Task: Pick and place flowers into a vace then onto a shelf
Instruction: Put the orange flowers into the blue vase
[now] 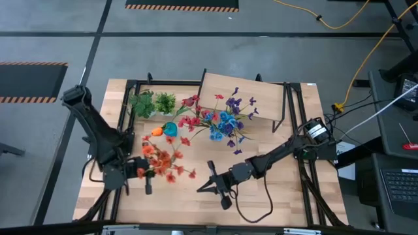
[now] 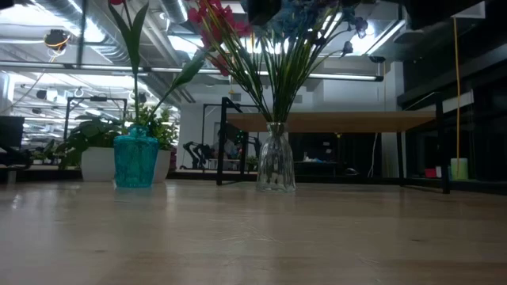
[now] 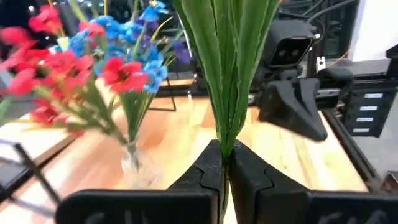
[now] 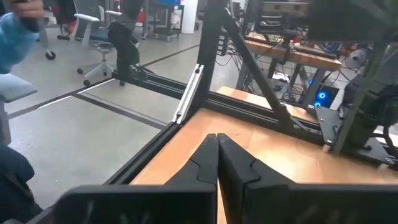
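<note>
My left gripper (image 1: 145,175) is over the table's near left part, shut on an orange-red flower spray (image 1: 163,162) that stands upright above it. A clear glass vase (image 2: 276,168) holds red, blue and purple sprays (image 1: 221,122) near the table's middle. Left of it, a teal vase (image 1: 170,128) stands with an orange tulip (image 1: 157,131). The light-wood shelf (image 1: 245,98) stands at the far side behind the vases. My right gripper (image 1: 211,185) is shut and holds nothing, near the table's near middle. My left gripper pinches the spray's green stem and leaf bases (image 3: 224,152) between its two shut fingers (image 3: 205,177). The long green leaves (image 3: 227,56) rise straight up from the fingers. The spray is lifted clear of the table and upright.
Two leafy green plants in white pots (image 1: 153,103) stand at the far left, beside the shelf. A black frame (image 1: 297,130) runs along the table's sides. Bare wood lies along the near edge (image 1: 196,209).
</note>
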Controlling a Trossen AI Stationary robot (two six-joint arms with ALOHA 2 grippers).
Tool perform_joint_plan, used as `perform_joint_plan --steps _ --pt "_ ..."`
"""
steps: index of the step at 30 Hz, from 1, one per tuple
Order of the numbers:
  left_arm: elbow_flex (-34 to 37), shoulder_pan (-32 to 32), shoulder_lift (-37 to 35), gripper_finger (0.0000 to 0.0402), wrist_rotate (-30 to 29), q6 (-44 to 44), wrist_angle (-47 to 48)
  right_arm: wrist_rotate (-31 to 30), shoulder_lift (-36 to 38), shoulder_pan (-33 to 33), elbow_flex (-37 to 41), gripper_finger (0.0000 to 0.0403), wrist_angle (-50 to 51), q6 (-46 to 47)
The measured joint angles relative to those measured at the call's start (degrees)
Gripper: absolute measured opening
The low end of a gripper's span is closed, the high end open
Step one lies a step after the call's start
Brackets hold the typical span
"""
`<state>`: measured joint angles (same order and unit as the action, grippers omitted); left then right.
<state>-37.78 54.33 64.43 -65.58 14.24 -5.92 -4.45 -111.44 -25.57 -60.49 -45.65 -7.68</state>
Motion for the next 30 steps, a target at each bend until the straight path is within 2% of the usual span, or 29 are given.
perform_joint_plan --steps 6,11,16,19,23,30 --pt "0.0 7.7 -2.4 0.0006 -14.8 6.8 11.4 -2.4 0.0 -1.1 0.0 0.0002 -0.1 0.0" --pt "0.0 11.4 -3.8 0.0007 -23.5 19.3 24.1 -4.1 0.0 -1.4 0.0 0.0002 -0.2 1.5" --pt "0.0 10.7 -5.6 0.0007 -24.3 30.4 35.1 -4.1 0.0 -1.4 0.0 0.0002 -0.4 2.9" --pt "0.0 9.1 -7.0 0.0007 -24.3 32.8 39.0 -4.1 0.0 -1.4 0.0 0.0002 -0.4 3.1" --pt "0.0 7.6 -9.9 0.0007 -24.5 31.3 39.8 -4.1 0.0 -1.4 0.0 0.0001 -0.3 3.1" --pt "0.0 7.5 -16.2 0.0007 -24.6 22.9 39.8 -4.1 0.0 -1.4 0.0 0.0001 1.0 3.1"
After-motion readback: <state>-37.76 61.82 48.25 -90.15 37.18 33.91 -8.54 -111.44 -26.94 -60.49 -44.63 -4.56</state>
